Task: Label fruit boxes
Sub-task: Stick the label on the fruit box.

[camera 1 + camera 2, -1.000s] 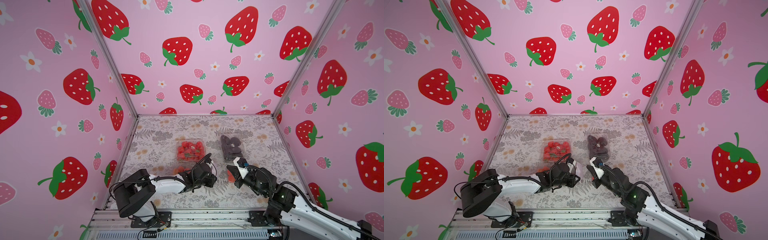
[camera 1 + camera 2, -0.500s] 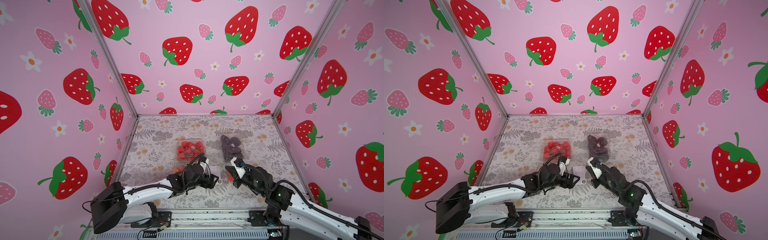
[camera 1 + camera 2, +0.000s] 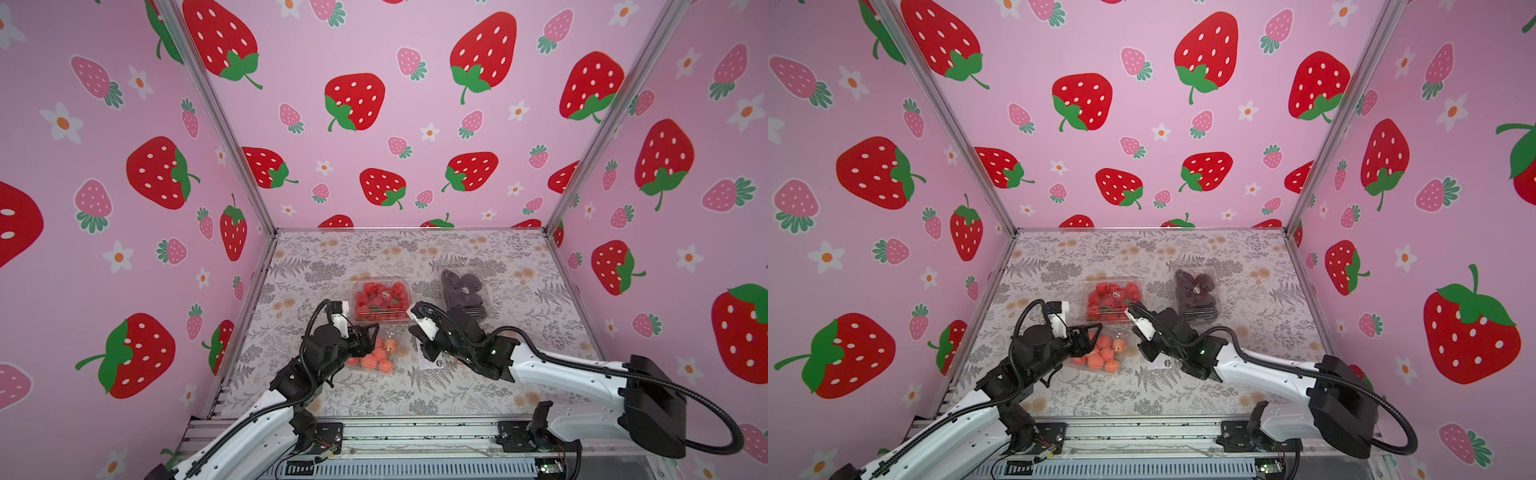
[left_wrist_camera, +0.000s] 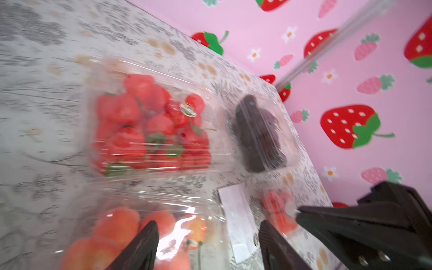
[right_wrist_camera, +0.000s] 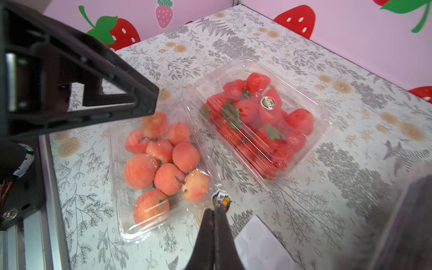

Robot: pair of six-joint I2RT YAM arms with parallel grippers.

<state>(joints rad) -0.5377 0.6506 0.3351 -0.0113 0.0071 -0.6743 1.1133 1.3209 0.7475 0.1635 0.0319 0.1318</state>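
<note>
Three clear fruit boxes show in both top views: strawberries [image 3: 380, 299] [image 3: 1113, 297], dark fruits [image 3: 463, 291] [image 3: 1196, 291], and orange-pink round fruits [image 3: 376, 353] [image 3: 1102, 353]. My left gripper [image 4: 208, 225] [image 3: 368, 336] is open, its jaws above the orange-pink box [image 4: 140, 233], nothing between them. My right gripper [image 5: 214, 211] [image 3: 428, 353] is shut on a small round sticker [image 5: 221, 201], held just beside the near corner of the orange-pink box [image 5: 161, 168]. The strawberry box [image 5: 259, 121] carries a sticker on its lid. A smaller box with few orange-red fruits [image 4: 278, 210] lies under the right arm.
A flat white sticker sheet [image 5: 259, 245] [image 3: 430, 361] lies on the patterned table between the orange-pink box and the dark-fruit box [image 5: 409, 222]. Pink strawberry walls close in three sides. The aluminium rail [image 3: 415, 432] runs along the front edge.
My left gripper has opened and drawn back to the left, away from the right gripper, and now hangs over the orange-pink box. The right gripper has moved slightly left, staying shut.
</note>
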